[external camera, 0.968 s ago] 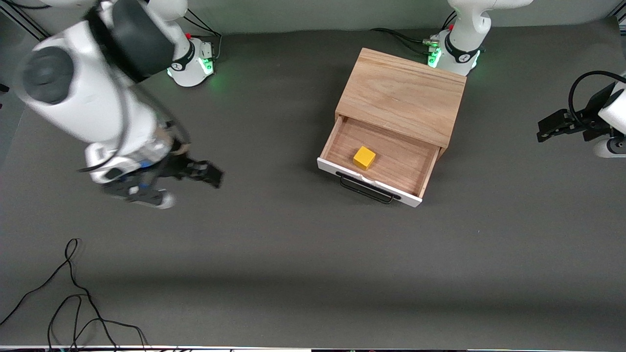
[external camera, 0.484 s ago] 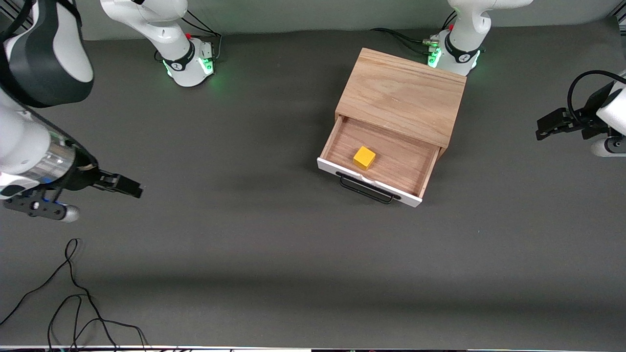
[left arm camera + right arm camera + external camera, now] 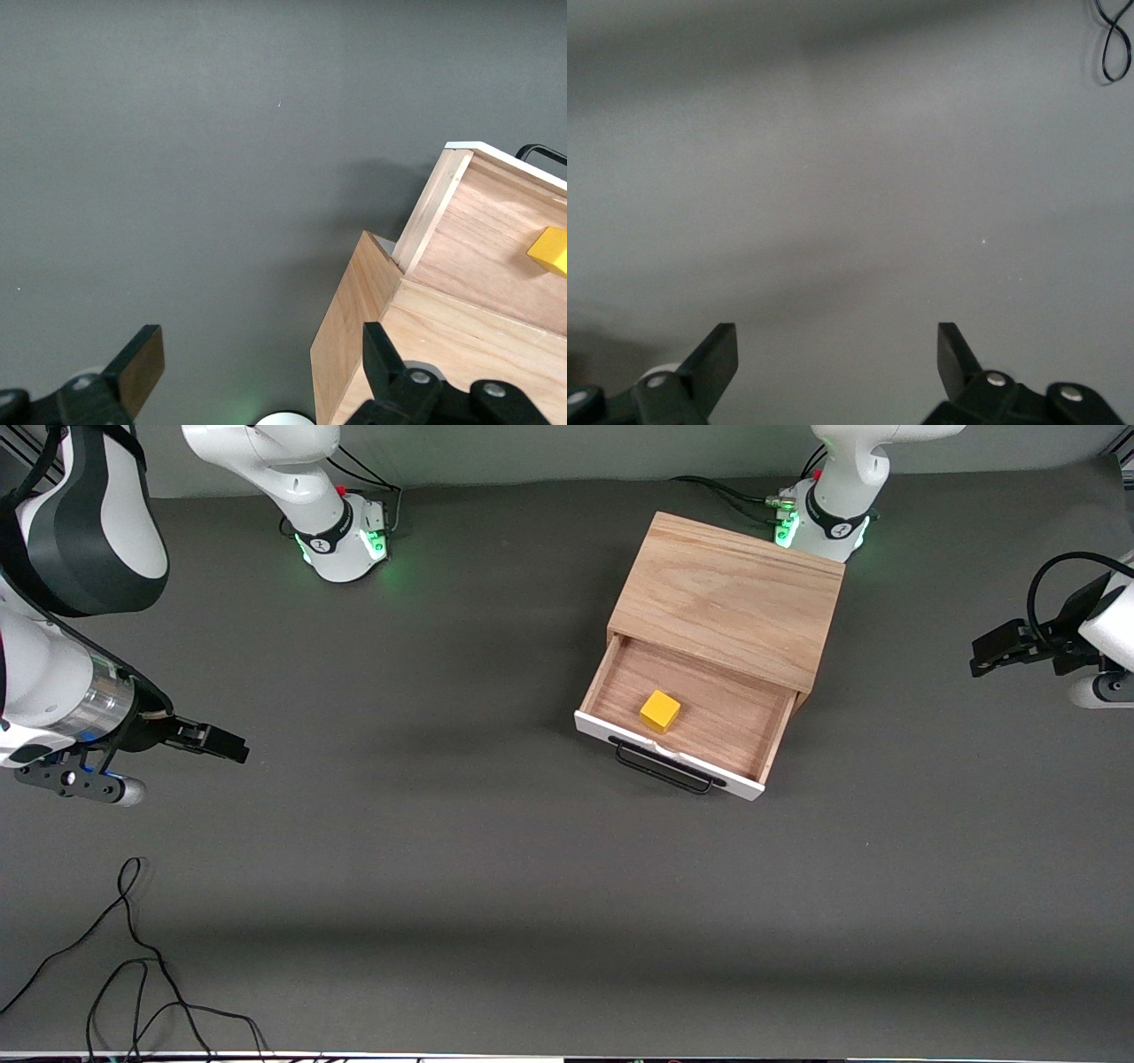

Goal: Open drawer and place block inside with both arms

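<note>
Currently, I read the drawer [image 3: 682, 722] as pulled out of its light oak box [image 3: 731, 598], with its white front panel and black wire handle [image 3: 663, 769] facing the front camera. The block [image 3: 660, 711] rests on the brown wooden floor of the drawer, nearer the white front panel than the box and toward the right arm's end of the compartment; it touches none of the drawer walls. The left wrist view confirms this: the block [image 3: 549, 251] shows inside the drawer [image 3: 496, 239], well apart from that arm's jaws. I see the left gripper [image 3: 985, 654] hanging over bare table at the left arm's end, well apart from the box; its jaws stand wide apart with nothing between them, and one fingertip [image 3: 142, 359] shows clear of any object. I see the right gripper [image 3: 221, 742] hanging over bare table at the right arm's end, well apart from the drawer; its jaws also stand wide apart and hold nothing, with only grey table surface [image 3: 850, 177] between them. A loose black cable [image 3: 133, 957] lies on the table, nearer to the front camera than the right gripper.
</note>
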Available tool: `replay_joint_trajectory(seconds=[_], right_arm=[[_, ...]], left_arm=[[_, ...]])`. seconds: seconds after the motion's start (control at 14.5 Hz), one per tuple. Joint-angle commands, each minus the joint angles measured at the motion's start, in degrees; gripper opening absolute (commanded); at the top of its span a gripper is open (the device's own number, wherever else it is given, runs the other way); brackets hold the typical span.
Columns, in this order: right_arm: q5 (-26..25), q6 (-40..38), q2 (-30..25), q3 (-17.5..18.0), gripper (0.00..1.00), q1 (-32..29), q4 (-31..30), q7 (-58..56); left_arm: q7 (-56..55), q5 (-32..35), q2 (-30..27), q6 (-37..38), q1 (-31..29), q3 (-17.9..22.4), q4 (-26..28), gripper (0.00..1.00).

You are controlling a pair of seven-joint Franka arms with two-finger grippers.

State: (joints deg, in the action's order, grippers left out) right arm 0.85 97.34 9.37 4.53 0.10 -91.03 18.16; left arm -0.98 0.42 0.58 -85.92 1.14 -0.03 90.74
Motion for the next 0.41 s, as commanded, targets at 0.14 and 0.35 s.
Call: replay_joint_trajectory(seconds=[0.14,0.35], right_arm=[[1.34,1.53,-1.10,-2.16,1.00,0.25,-0.72,-3.31],[0.82,1.45,-1.02,-2.25,1.00,0.25,-0.64,-3.31]], left_arm=[[0.81,0.55,-0.76,0.93,1.05,0.73,0.14,1.00],[0.81,0.55,-0.67,0.93,1.05,0.73,0.14,1.00]])
